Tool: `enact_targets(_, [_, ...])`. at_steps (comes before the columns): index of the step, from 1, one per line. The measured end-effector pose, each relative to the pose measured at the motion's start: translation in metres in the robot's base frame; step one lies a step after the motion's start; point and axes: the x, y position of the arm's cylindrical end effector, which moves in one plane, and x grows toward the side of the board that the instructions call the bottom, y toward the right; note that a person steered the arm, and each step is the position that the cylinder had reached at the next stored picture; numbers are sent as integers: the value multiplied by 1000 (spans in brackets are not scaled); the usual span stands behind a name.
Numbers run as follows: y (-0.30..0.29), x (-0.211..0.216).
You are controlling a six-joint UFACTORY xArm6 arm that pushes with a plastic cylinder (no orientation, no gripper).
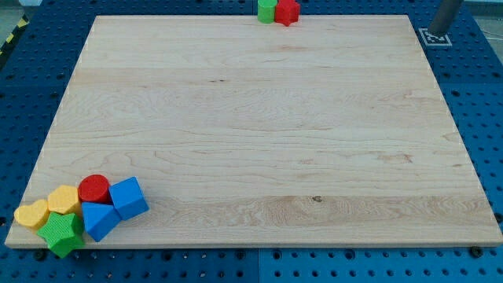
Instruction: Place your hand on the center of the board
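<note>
The wooden board fills the view, its middle bare; my tip is the grey rod at the view's top right, beyond the board's corner. Six blocks cluster at the bottom-left corner: blue cube; blue block; red cylinder; green star; yellow hexagon; yellow heart. A red block and a green block touch at the top edge.

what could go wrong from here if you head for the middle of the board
My tip is the grey post at the view's top right, low beyond the board's corner. The green block and red block sit at the top edge of the board; a sweep along it might knock them off.
</note>
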Motion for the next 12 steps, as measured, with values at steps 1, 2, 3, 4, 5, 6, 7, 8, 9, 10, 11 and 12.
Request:
enact_targets(1, [0,5])
enact_targets(2, [0,11])
enact_targets(3, [0,16])
enact_targets(4, [0,23])
enact_targets(5, [0,46])
enact_targets(6, [-7,55])
enact_targets(7, [-22,55])
enact_targets(8, [-43,55])
enact_targets(9, [-67,52])
enact_targets(10, [-88,46])
enact_targets(11, [-112,44])
enact_targets(12, [-140,44])
